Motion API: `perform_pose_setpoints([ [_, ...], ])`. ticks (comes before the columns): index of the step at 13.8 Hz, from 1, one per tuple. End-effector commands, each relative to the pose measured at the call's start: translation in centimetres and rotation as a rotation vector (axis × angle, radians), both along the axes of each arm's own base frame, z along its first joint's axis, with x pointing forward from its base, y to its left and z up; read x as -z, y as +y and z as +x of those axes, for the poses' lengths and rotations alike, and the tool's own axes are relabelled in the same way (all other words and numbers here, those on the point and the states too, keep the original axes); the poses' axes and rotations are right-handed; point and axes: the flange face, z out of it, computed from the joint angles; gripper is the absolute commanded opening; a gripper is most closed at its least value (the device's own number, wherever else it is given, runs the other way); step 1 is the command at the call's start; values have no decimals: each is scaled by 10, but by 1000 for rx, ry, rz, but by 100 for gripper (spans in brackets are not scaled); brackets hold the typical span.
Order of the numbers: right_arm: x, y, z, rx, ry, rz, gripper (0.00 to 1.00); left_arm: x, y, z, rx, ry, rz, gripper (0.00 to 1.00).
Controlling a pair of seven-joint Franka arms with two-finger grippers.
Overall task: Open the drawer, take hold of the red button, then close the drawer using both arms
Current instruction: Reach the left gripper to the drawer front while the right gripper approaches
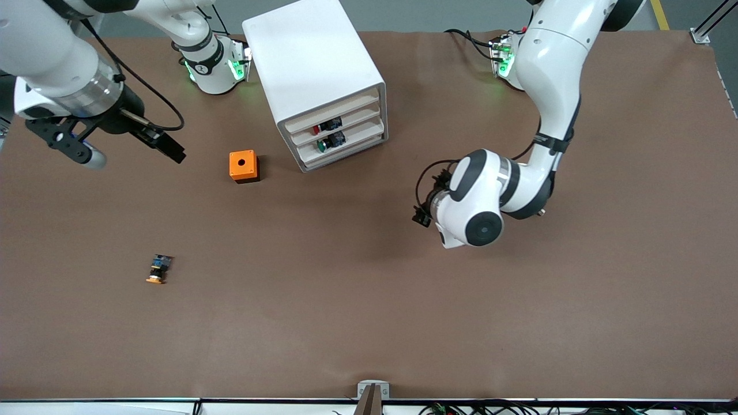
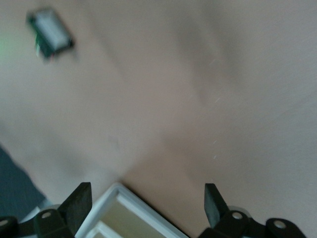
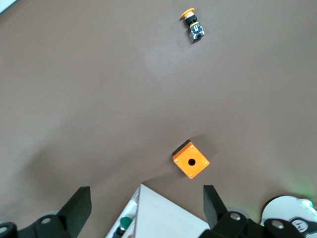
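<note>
The white cabinet (image 1: 314, 69) stands at the table's middle, near the robots' bases. Its three drawers (image 1: 351, 124) all look pushed in. The red-capped button (image 1: 326, 126) lies in a drawer, just above the drawer that holds a green-capped button (image 1: 330, 142). My left gripper (image 1: 424, 214) is low, in front of the drawers toward the left arm's end. It is open in the left wrist view (image 2: 148, 203), with a cabinet corner (image 2: 129, 208) between its fingers. My right gripper (image 1: 170, 148) is up in the air beside the cabinet. It is open and empty (image 3: 146, 206).
An orange cube with a hole (image 1: 243, 166) sits beside the cabinet toward the right arm's end and also shows in the right wrist view (image 3: 190, 161). An orange-capped button (image 1: 157, 271) lies nearer to the front camera and also shows in that view (image 3: 193, 22).
</note>
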Motion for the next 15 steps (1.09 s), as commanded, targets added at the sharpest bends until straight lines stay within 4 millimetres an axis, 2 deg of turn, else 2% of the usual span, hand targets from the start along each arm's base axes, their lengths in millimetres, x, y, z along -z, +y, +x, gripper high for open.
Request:
perform_pose_setpoints([
  [1, -11, 15, -6, 83, -25, 19, 100, 14, -28, -22, -147, 122, 69, 100],
  [3, -10, 21, -5, 119, -39, 25, 100, 22, -49, -45, -250, 235, 148, 99],
  [6, -6, 24, -1, 139, -32, 42, 100, 35, -60, -65, -358, 439, 214, 98],
  [9, -5, 28, 2, 140, -19, 69, 99, 34, -66, -73, -449, 567, 271, 89],
  [11, 4, 28, 6, 142, -1, 64, 99, 29, -77, -78, -504, 647, 282, 78],
  [13, 11, 33, 9, 137, 9, 65, 98, 34, -88, -86, -545, 718, 304, 71],
  [15, 14, 40, 8, 128, 20, 66, 99, 35, -98, -96, -553, 758, 328, 71],
])
